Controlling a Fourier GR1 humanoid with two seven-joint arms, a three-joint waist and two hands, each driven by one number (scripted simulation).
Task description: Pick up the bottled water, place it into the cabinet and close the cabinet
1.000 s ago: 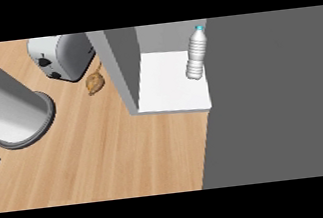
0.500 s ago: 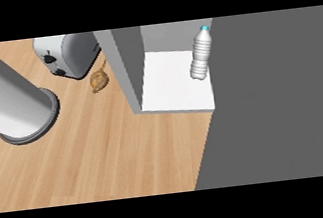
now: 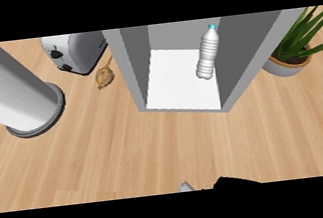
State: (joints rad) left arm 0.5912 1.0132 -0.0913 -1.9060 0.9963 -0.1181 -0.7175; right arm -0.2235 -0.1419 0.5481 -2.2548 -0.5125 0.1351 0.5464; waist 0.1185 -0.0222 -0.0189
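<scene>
The bottled water (image 3: 207, 55), clear with a blue cap, stands upright inside the open grey cabinet (image 3: 132, 64), on its white floor close to the right wall. No door shows on the cabinet's front. At the view's lower edge, right of centre, a small part of a black hand (image 3: 233, 181) shows; I take it for my right hand, and it is well short of the cabinet. Beside it is a grey bit of forearm (image 3: 186, 187). My left hand does not show.
A large white cylinder on a grey base (image 3: 10, 95) stands at the left. Behind it are a silver toaster (image 3: 72, 51) and a small brown item (image 3: 103, 78). A potted plant (image 3: 292, 56) stands right of the cabinet. Bare wooden counter (image 3: 162, 151) lies in front.
The wide grey panel that covered the right side is gone and the plant now shows. The left hand left the left edge. A black hand has appeared at the bottom.
</scene>
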